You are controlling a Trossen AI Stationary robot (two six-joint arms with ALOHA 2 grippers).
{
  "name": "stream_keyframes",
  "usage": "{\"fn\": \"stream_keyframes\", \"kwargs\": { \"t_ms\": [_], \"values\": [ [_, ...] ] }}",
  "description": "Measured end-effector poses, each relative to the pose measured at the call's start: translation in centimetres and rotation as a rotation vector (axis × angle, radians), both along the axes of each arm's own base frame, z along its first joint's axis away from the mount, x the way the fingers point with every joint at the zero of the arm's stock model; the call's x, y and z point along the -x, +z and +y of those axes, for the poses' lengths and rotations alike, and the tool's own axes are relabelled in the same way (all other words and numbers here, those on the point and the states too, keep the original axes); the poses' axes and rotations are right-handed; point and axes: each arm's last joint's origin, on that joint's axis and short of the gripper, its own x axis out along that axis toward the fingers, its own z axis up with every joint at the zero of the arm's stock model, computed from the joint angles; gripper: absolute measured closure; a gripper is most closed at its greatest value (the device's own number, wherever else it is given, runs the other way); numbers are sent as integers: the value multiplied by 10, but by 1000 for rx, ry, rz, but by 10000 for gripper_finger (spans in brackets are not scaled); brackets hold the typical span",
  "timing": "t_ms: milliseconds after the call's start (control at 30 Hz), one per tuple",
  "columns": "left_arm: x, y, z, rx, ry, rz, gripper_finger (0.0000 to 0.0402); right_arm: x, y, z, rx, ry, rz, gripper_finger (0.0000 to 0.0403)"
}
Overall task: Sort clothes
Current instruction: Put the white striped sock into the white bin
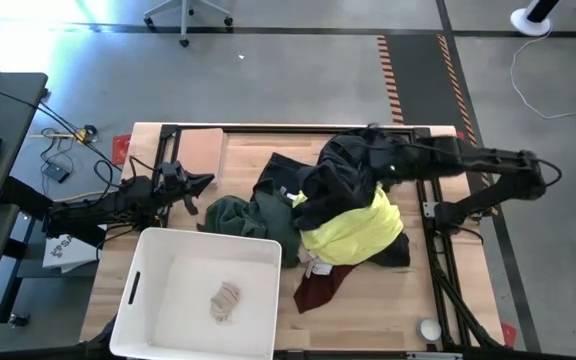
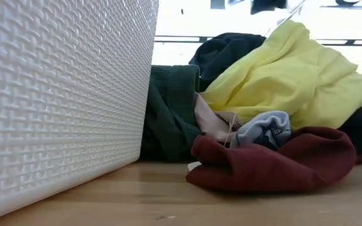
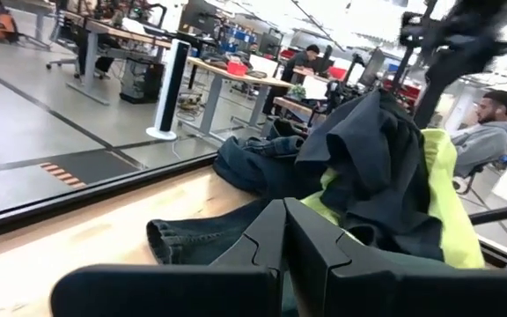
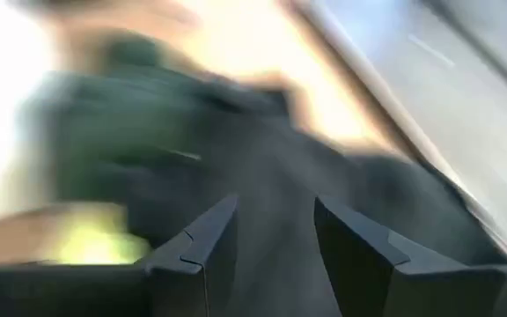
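Yellow, green, maroon and black clothes [image 1: 340,225] lie heaped mid-desk [image 1: 388,300], right of my white bin [image 1: 203,292]. My right claw [image 4: 275,231] hangs over the pile's far side, fingers parted, empty. My left claw [image 1: 200,184] waits far left, closed on nothing.

An open robotics lab; long workbenches [image 3: 227,75] with equipment, seated people [image 3: 491,123], taped concrete floor [image 1: 298,80].
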Motion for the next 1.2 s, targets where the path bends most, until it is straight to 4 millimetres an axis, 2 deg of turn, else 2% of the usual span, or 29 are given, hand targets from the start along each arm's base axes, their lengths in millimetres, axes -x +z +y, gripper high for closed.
{"fn": "stream_keyframes", "kwargs": {
  "t_ms": [133,233,333,500,667,867,1100,1200],
  "values": [
    [0,-1,0,7,-13,6,397,-31,9,50,-22,488,-309,256],
    [0,-1,0,8,-14,11,397,-47,-8,76,-37,654,-353,256],
    [0,-1,0,7,-14,11,397,-59,-40,89,-91,645,-250,256],
    [0,-1,0,7,-5,11,397,-69,-114,98,-194,561,17,256],
    [0,-1,0,7,9,12,397,-72,-168,104,-222,658,196,256],
    [0,-1,1,7,22,13,397,-81,-206,120,-102,797,299,256],
    [0,-2,0,7,17,14,397,-82,-232,113,167,695,452,256],
    [0,-2,0,7,16,14,397,-78,-238,112,169,703,522,256]
  ]
}}
